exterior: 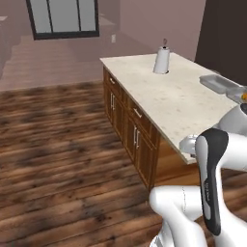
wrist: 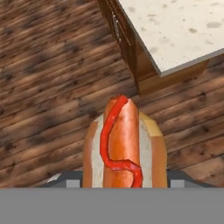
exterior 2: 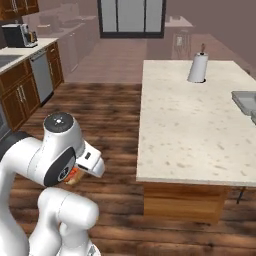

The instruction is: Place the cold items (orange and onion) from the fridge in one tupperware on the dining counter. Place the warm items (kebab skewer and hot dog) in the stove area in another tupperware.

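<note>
Gripper (wrist: pixel 124 186) clamped on hot dog (wrist: pixel 124 144). Carry it level over the dining counter (exterior 2: pixel 190 130) edge to the tupperware (exterior 2: pixel 245 102) at its right edge.

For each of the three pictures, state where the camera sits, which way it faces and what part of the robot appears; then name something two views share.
Left base view: behind the arm on its left, facing forward and down at the counter; the arm rises lower right.
Right base view: behind on its right, facing the same counter; the arm rises lower left.
Hand view: on the hand, looking along the gripper, shut on the hot dog, above wooden floor and a counter corner.
Shared: both base views show the paper towel roll.
</note>
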